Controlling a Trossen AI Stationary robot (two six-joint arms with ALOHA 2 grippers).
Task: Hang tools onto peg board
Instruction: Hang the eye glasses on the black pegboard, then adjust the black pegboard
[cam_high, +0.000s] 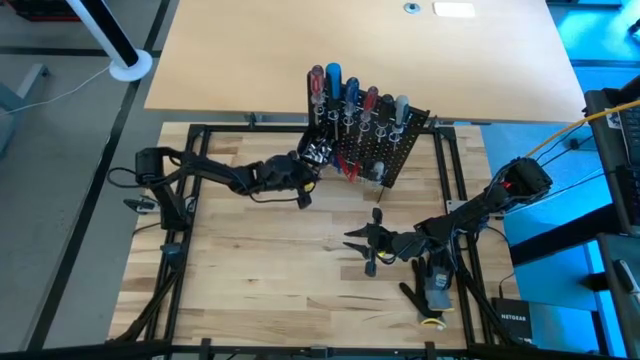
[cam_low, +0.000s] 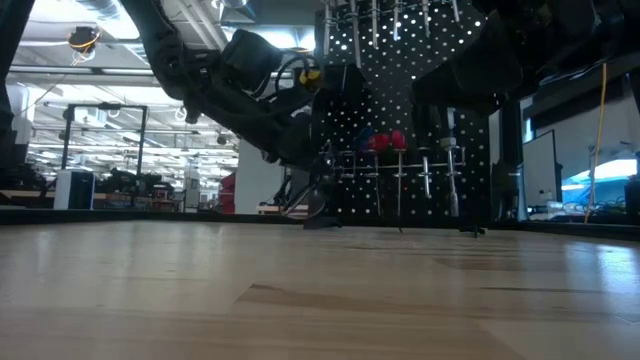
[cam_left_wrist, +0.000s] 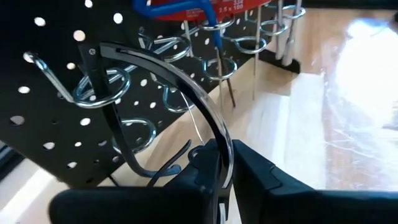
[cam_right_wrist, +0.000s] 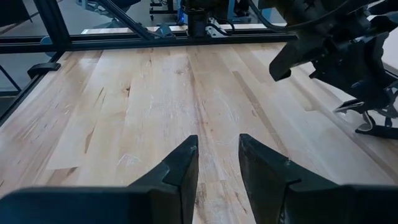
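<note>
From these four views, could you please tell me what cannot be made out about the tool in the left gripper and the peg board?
- Left gripper: in the high view it overlaps the peg board, so its fingertips are hidden.
- Black curved tool: the left wrist view shows it clamped, but whether it sits in a wire ring holder is unclear.
- Peg board top: cut off in the low view.
- Right gripper: open, empty.

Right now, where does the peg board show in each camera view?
High view: peg board top centre, at the table's far edge.
Low view: peg board centre right, behind the arms.
Left wrist view: peg board fills the left, just past the left gripper.
Right wrist view: not visible.
Shared landmark: its silver wire rings.
</note>
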